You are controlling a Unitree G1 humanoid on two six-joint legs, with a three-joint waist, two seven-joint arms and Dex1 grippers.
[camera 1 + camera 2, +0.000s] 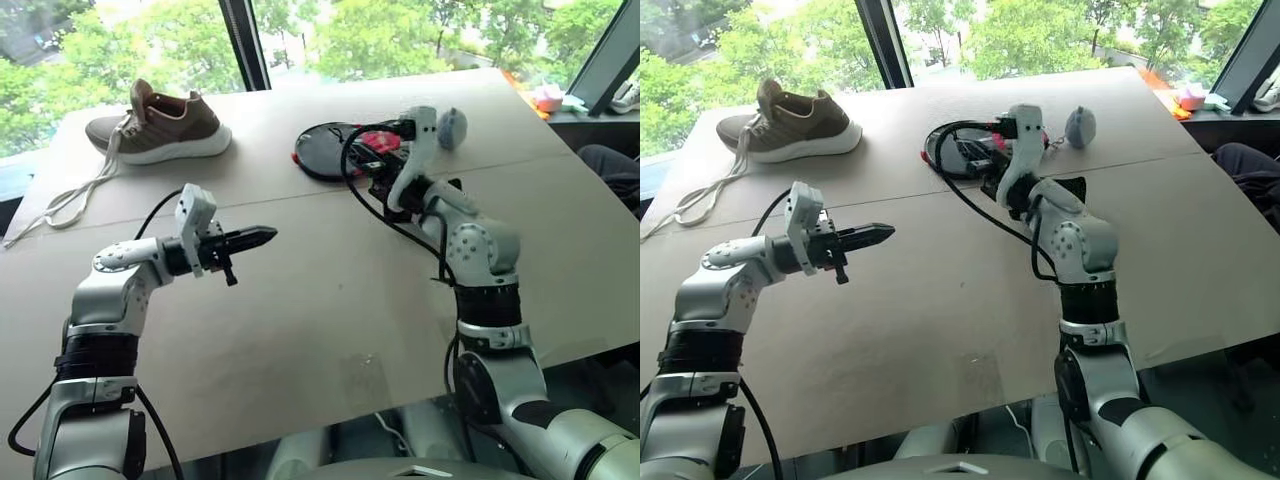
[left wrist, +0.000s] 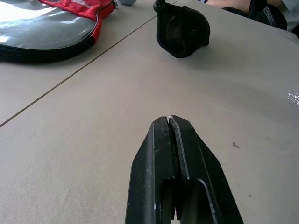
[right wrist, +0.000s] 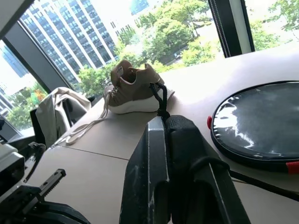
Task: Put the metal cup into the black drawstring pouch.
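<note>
- Right pincer (image 3: 170,122): clenched on the pouch (image 3: 181,144); its cord loop sticks up past the fingertips.
- Held pouch is off the desk (image 1: 300,320), at 5 o'clock from the racket case (image 1: 325,150).
- Cup: I cannot tell whether it is inside the pouch.
- Left pincer (image 1: 265,236): clenched, empty, above the desk at 8 o'clock from the case.
- Shoe (image 1: 160,125) at 9 o'clock from the case, well apart.

Table (image 1: 300,310) with shoe (image 1: 160,125), racket case (image 1: 330,150)
</note>
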